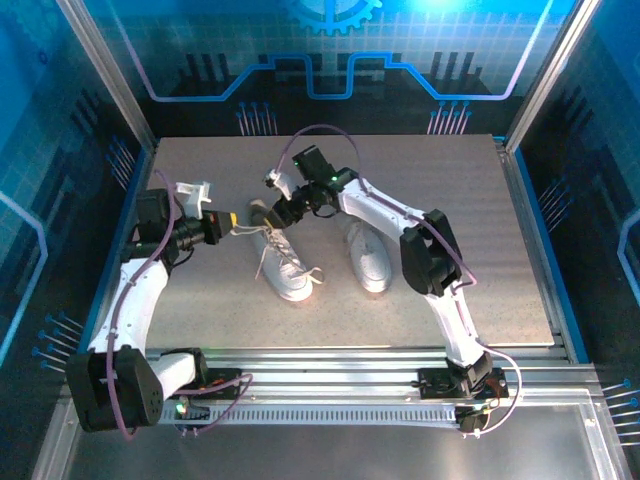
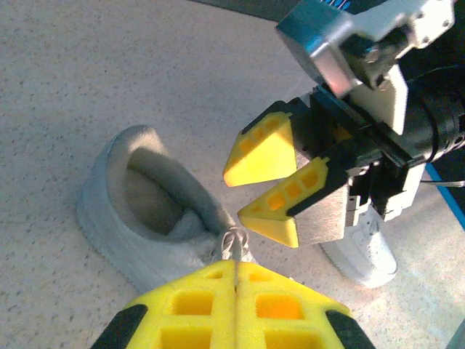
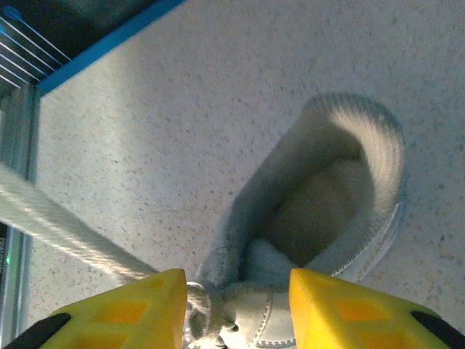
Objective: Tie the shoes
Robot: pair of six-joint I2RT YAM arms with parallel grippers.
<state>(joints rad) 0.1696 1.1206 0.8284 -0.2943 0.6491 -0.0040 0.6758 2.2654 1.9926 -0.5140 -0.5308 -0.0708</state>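
A: Table (image 1: 480,200) — left shoe (image 1: 290,272) and right shoe (image 1: 368,260) centre, side by side, heels far, toes near.
B: Left gripper (image 1: 230,221) clamped on left shoe's lace (image 3: 65,229), strand running left. Right gripper (image 3: 236,283) part-open over that shoe's throat — nearer arm.

Speckled pale-grey surface (image 1: 480,260) under cool blue light, blue trim (image 1: 548,235) along its right edge, blue back wall (image 1: 200,50) printed with circuit lines and a gear outline (image 1: 333,12) (cropped at the top), aluminium posts (image 1: 105,75) at the far corners, metal rail (image 1: 330,412) along the near edge.
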